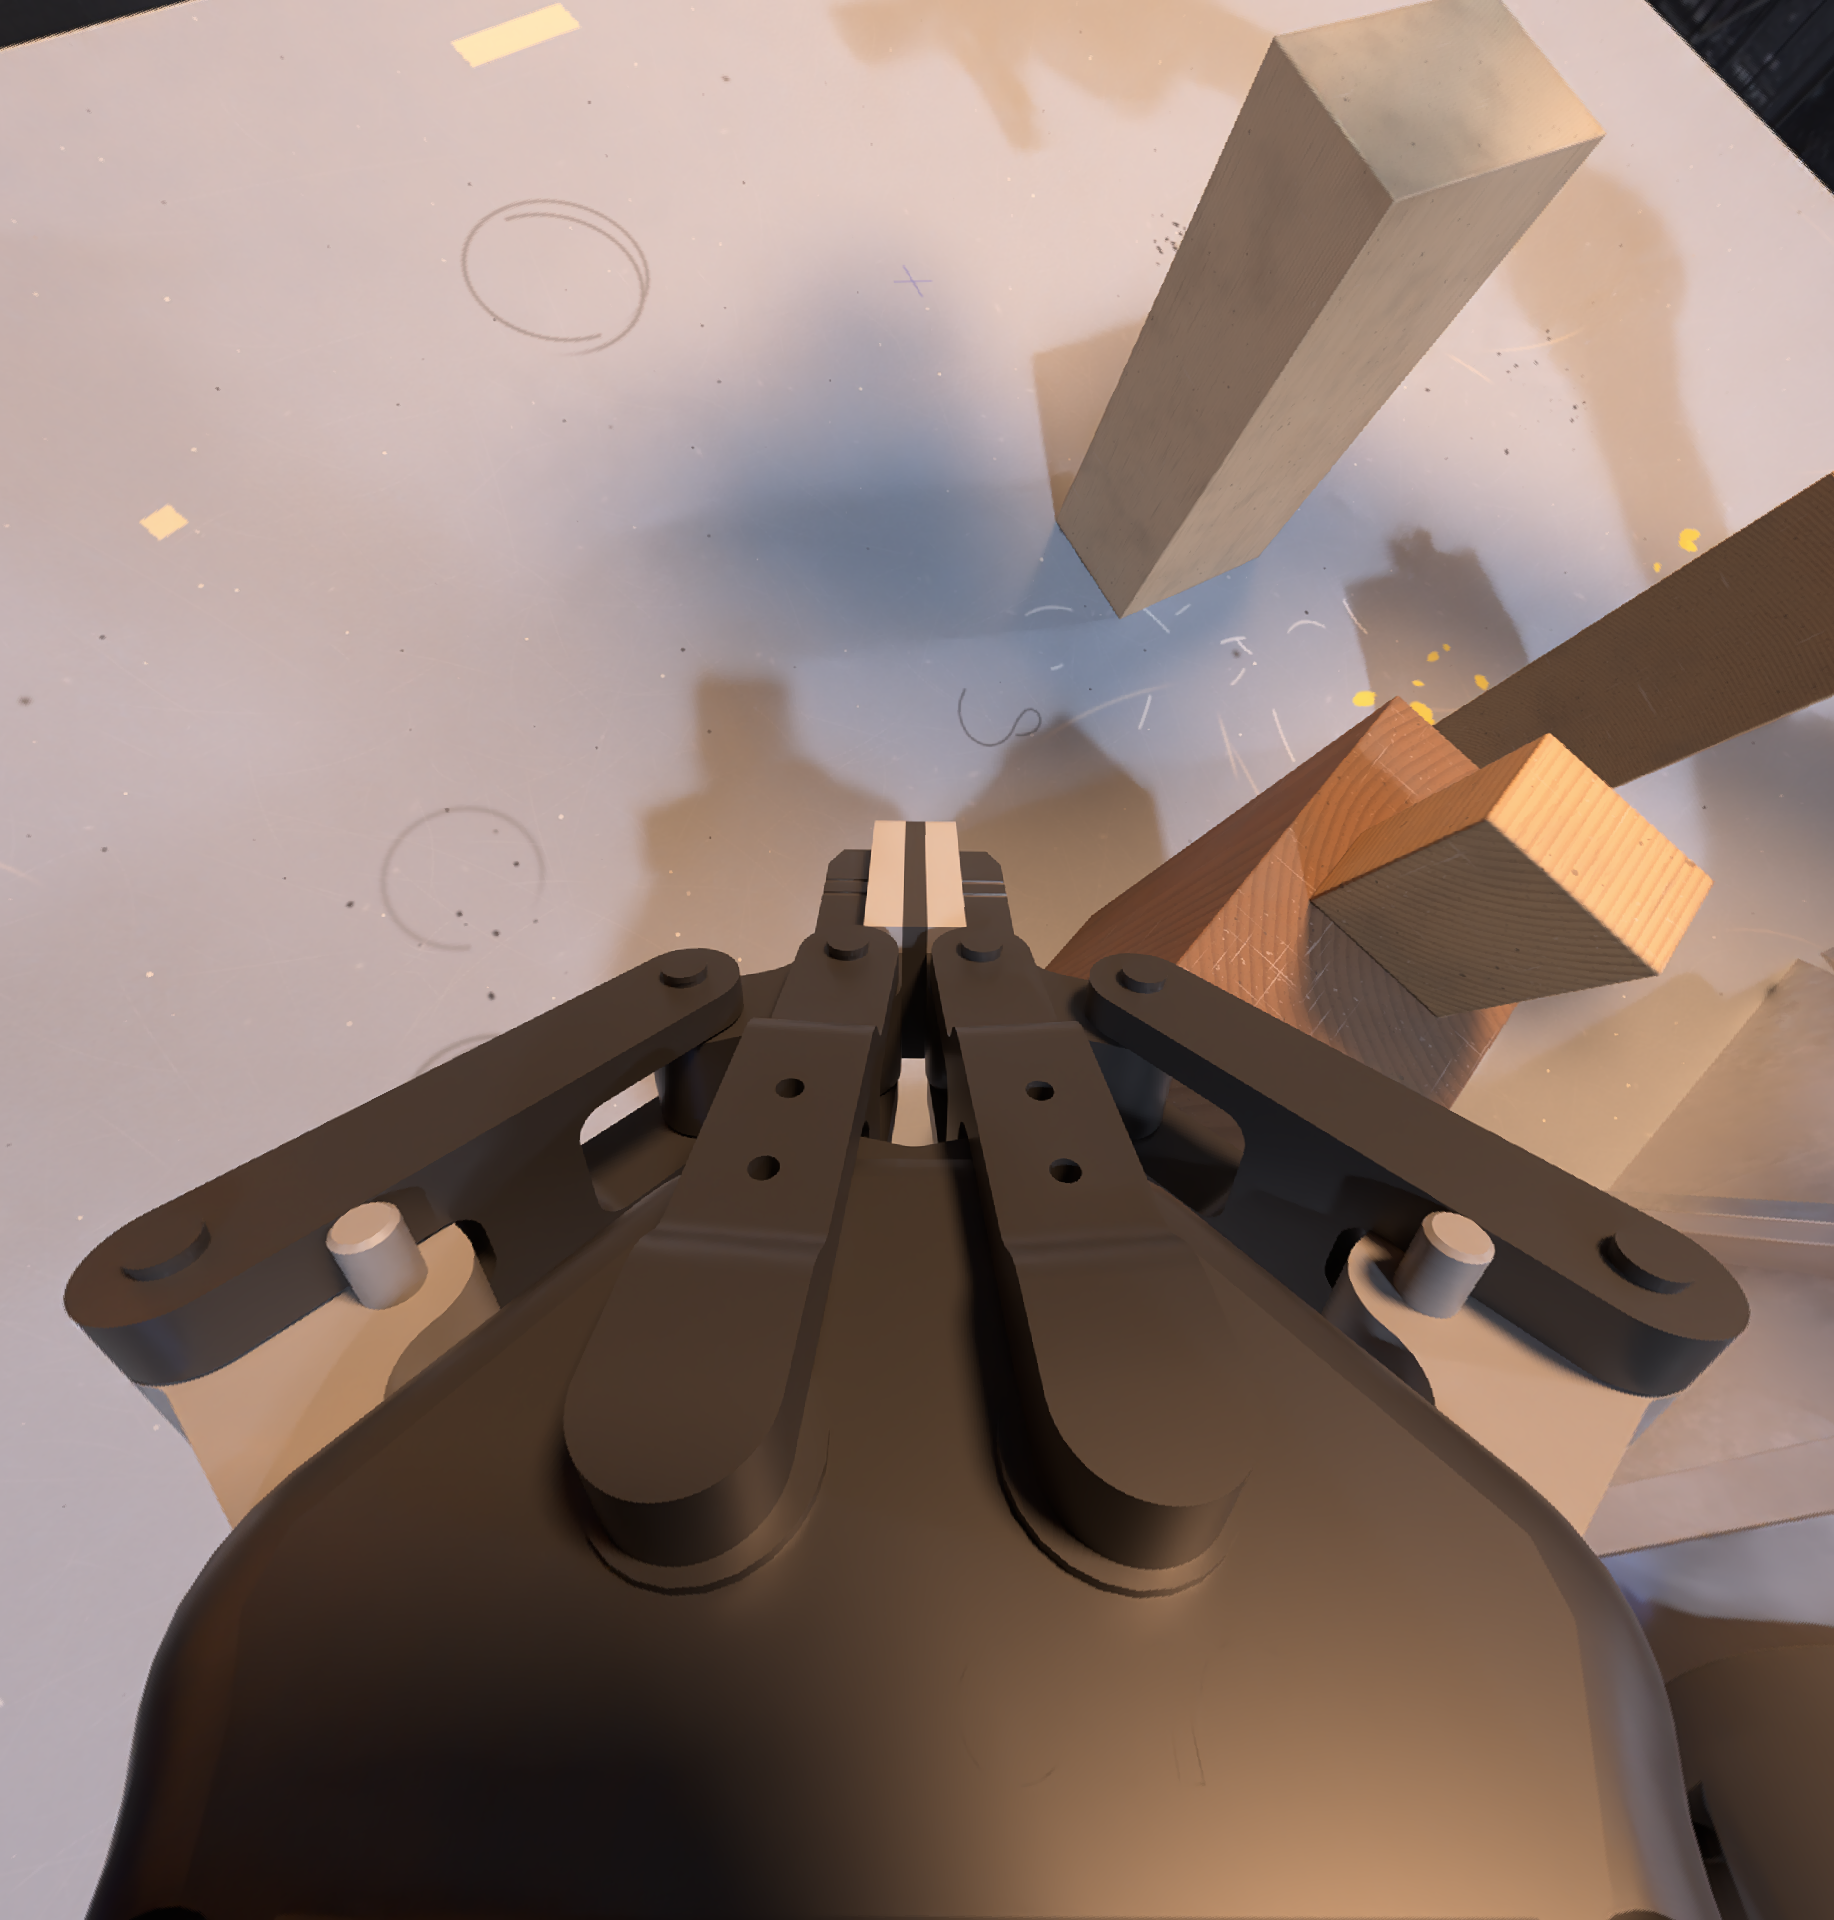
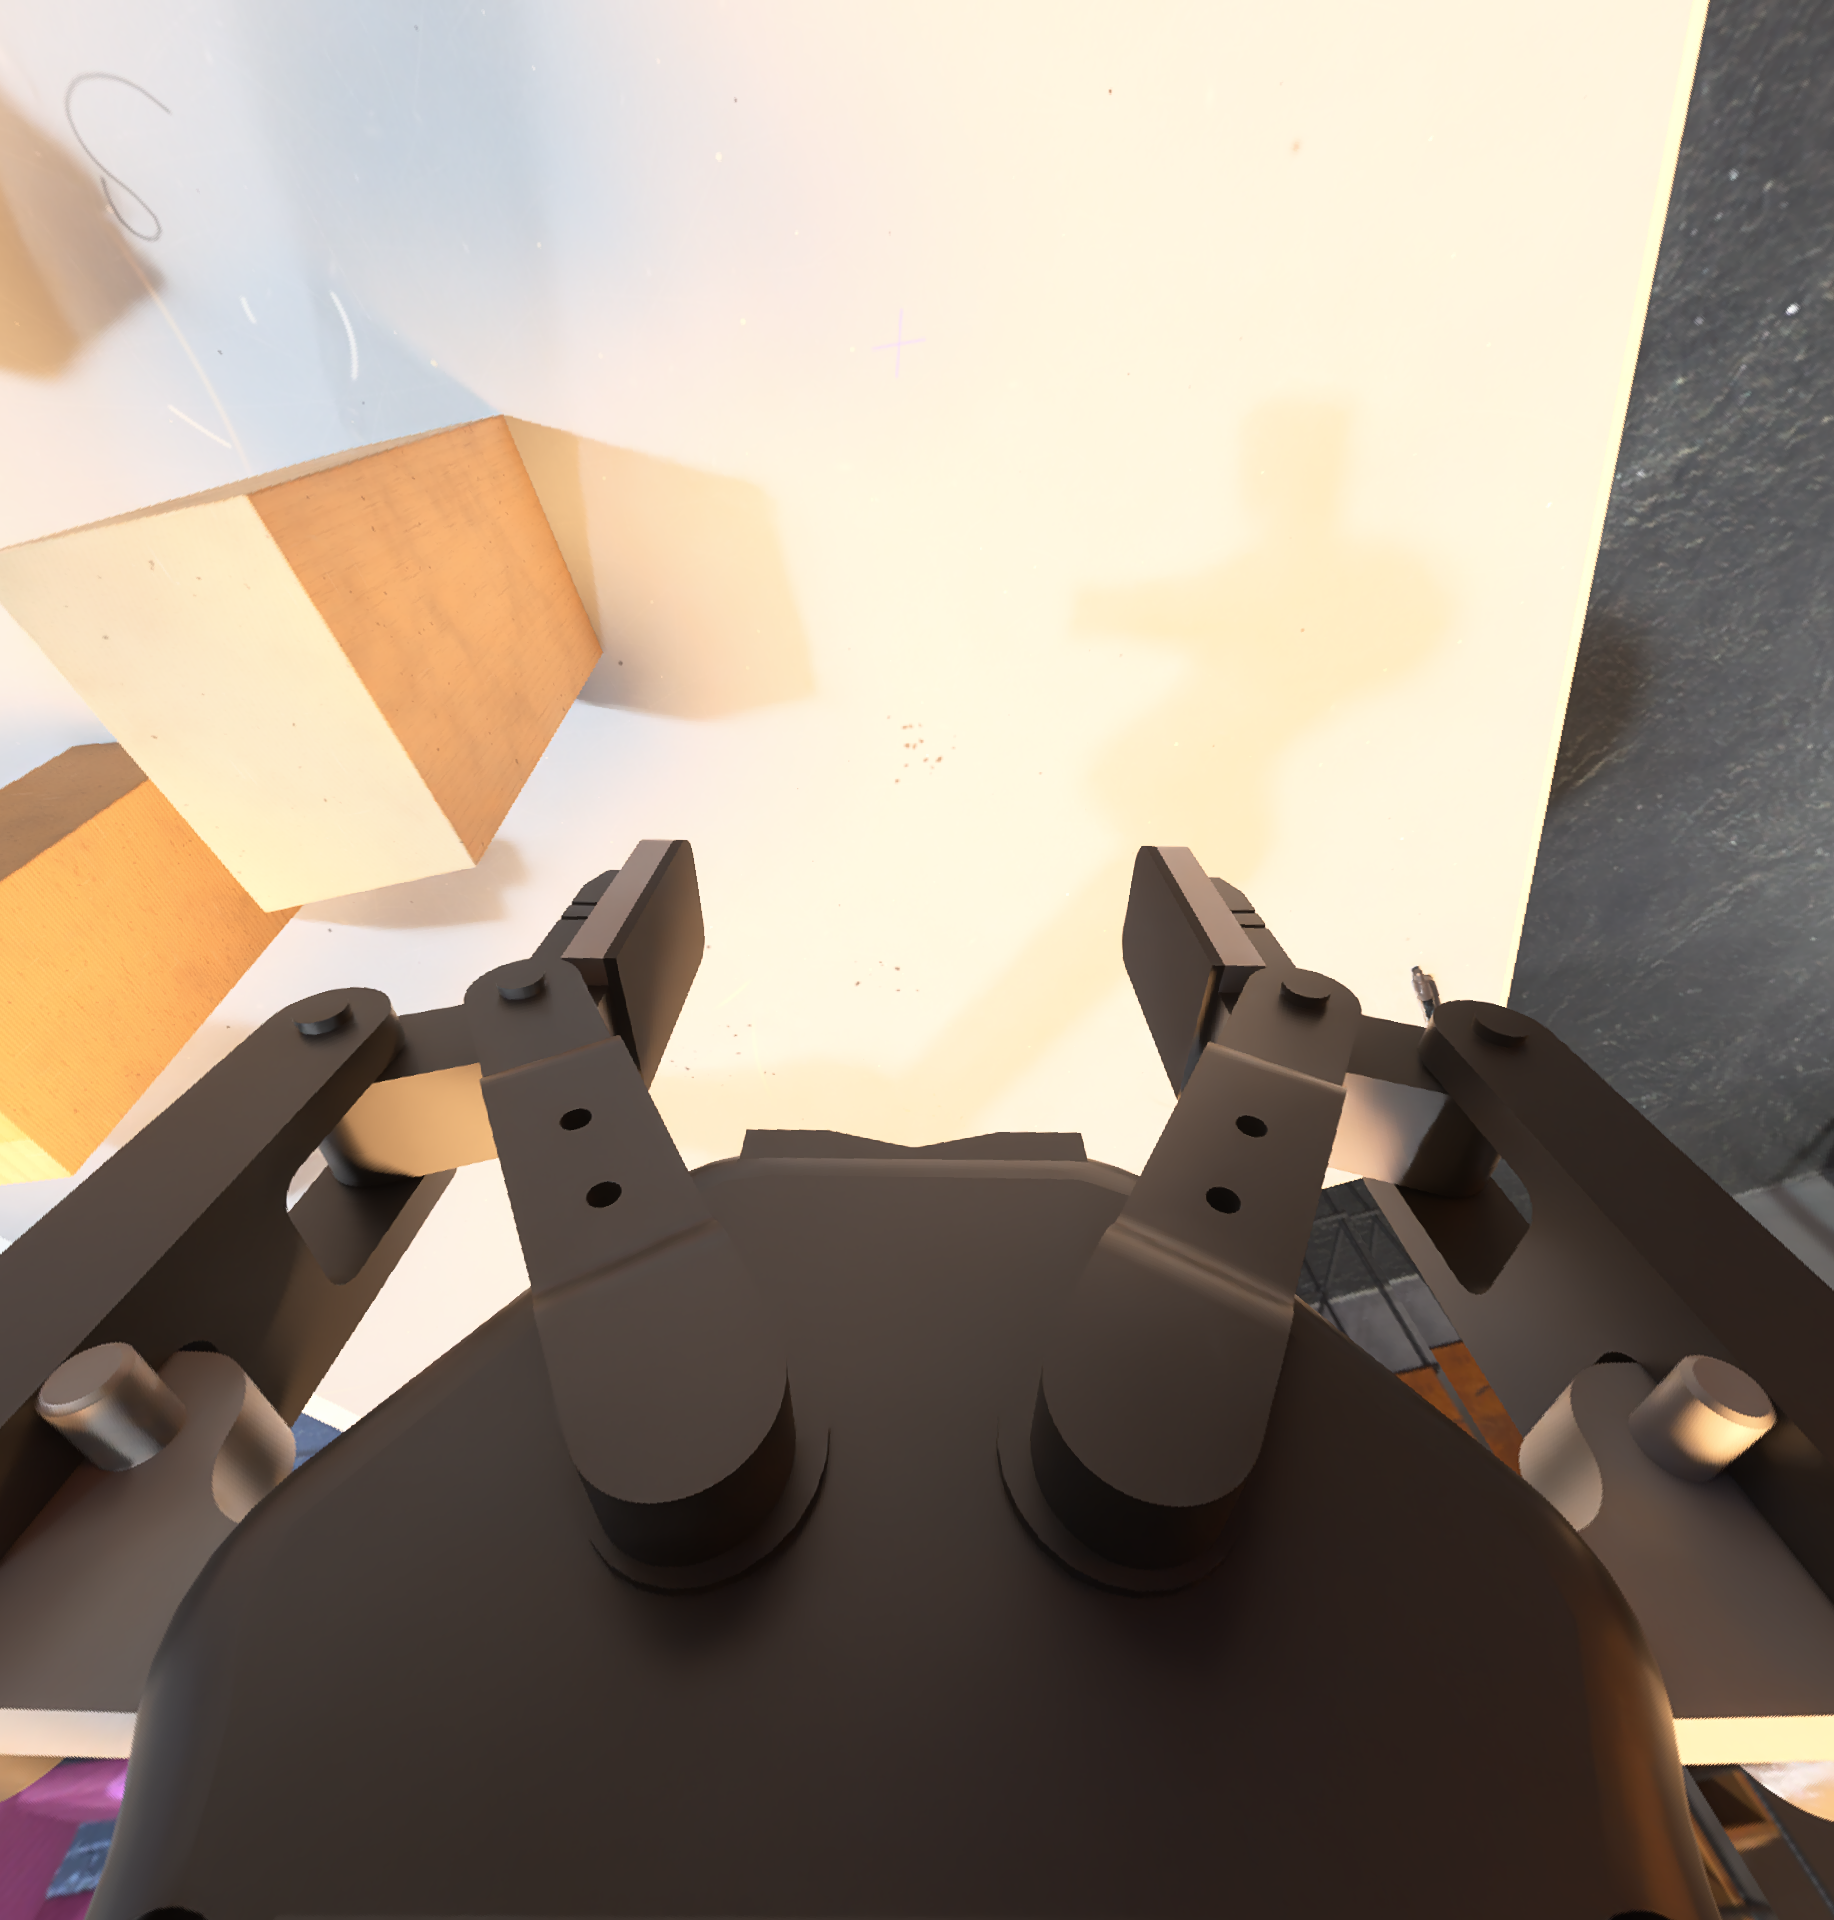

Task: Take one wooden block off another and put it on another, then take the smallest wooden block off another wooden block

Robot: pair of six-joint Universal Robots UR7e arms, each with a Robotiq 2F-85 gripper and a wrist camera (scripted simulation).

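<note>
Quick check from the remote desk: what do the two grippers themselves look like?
Both match: the left gripper and right gripper have dark brown-grey bodies, two linkage fingers with round pivot pins, paired screw holes and pale metal side pegs. The left's pads look pale. No cables visible.

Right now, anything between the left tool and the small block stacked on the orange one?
Nothing but the orange block: the left tool, shut and empty, has bare table and then that block's side between it and the small block on the orange block.

tall block [image 1: 1328, 312]: showing pale grey-beige
small block [image 1: 1515, 883]: showing orange, striped grain
table [image 1: 373, 623]: showing white, pencilled rings
grippers [image 2: 913, 935]: showing dark grey
</note>
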